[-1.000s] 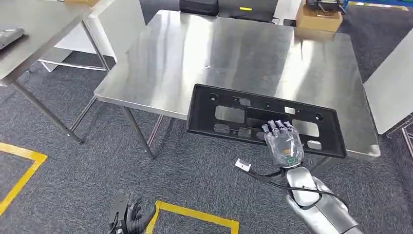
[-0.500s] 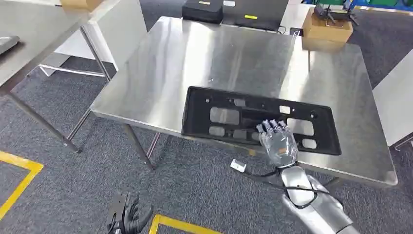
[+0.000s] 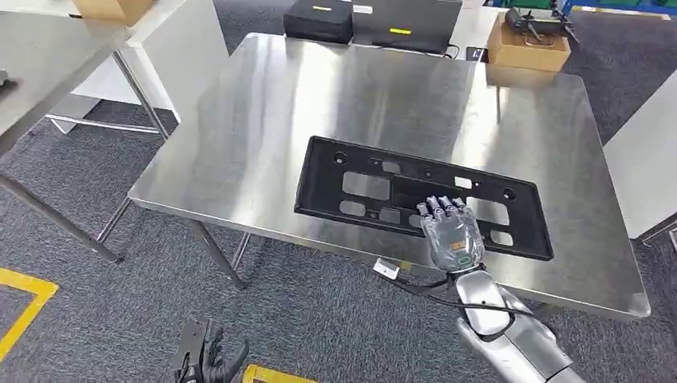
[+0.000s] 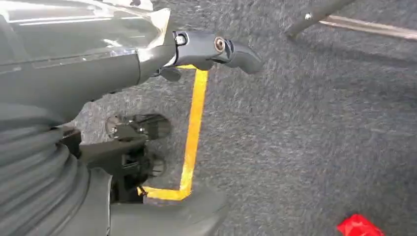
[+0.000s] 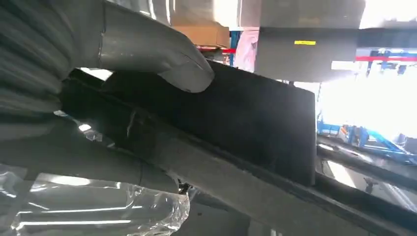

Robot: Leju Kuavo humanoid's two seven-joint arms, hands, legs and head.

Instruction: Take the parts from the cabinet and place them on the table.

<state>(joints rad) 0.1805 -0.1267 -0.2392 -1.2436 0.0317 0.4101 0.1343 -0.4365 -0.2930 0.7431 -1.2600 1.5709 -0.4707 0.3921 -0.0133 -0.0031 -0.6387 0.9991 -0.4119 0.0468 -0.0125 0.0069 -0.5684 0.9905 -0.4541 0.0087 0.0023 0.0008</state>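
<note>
My right hand [image 3: 453,233] was clamped on the near long edge of the black part [image 3: 423,196], fingers [image 3: 441,209] lying over its top face; in the right wrist view my thumb [image 5: 162,59] pressed against the dark panel [image 5: 236,123] from the other side, so I was grasping it between thumb and fingers. The part was one long, flat black frame with several rectangular cut-outs, lying on the steel table [image 3: 263,120] near its front edge, slightly askew to that edge. It stretched away to both sides of my right hand, more of it toward my left. My left hand [image 3: 209,361] hung low beside me, well apart from the table, over the grey carpet [image 3: 96,319]; its fingers were apart and it held nothing. One yellow floor line [image 4: 193,128] ran below it.

Beyond the part I counted one black case and one black screen side by side at the table's far edge, and one cardboard box [image 3: 528,45] near the far right corner. A second metal table [image 3: 40,56] stood off to my left.
</note>
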